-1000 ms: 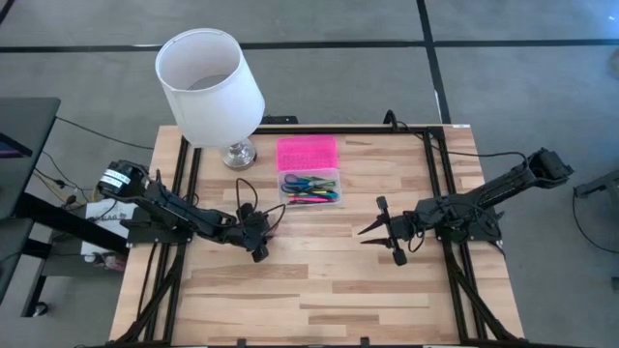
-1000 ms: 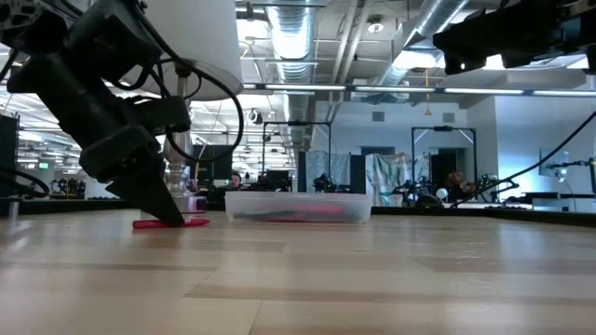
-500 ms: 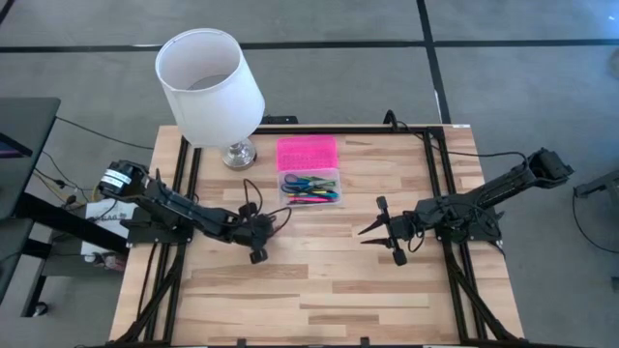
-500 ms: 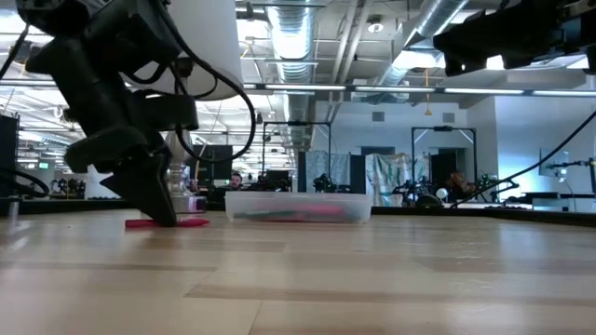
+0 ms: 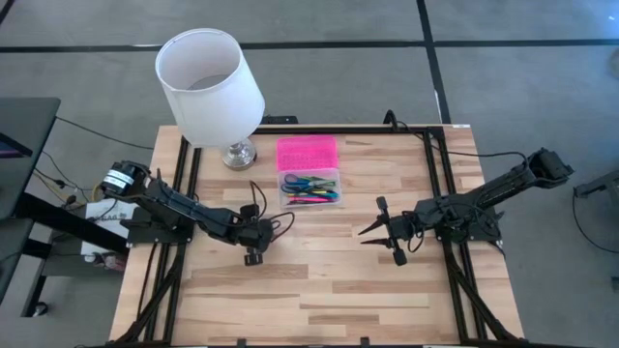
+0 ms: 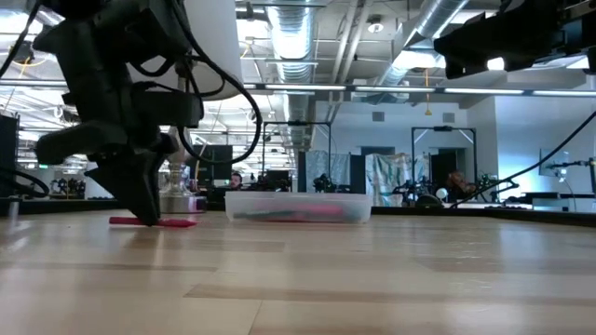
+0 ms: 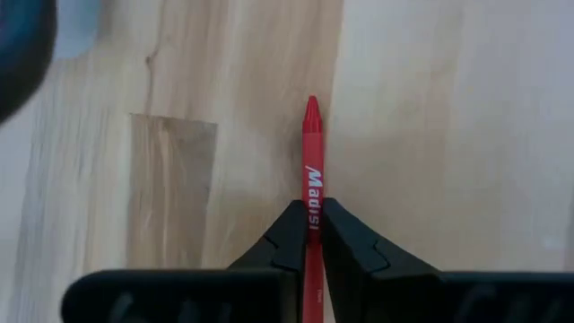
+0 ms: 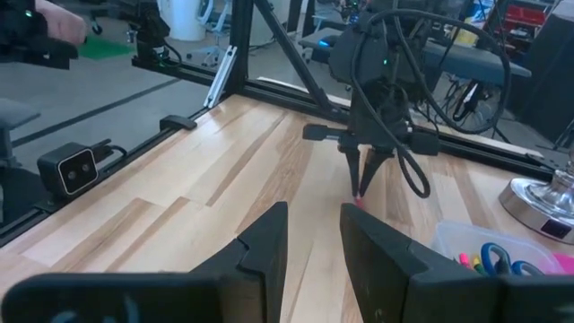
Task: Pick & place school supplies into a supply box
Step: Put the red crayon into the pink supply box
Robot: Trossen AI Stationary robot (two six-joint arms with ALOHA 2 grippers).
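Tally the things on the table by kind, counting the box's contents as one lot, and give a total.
Lamp: 1
Supply box with pink lid: 1
Lot of supplies in it: 1
Red crayon in the left gripper: 1
Total: 4

Red crayon (image 7: 310, 179) flat on table; open pink-lidded box (image 5: 309, 172) holds supplies.

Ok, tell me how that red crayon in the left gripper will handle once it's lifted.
The red crayon looks thin and straight, so probably stiff and light. The left gripper pinches it partway along, lying flat on the table, so the long free end may tilt. Being slim and apparently round, it would likely roll if dropped.
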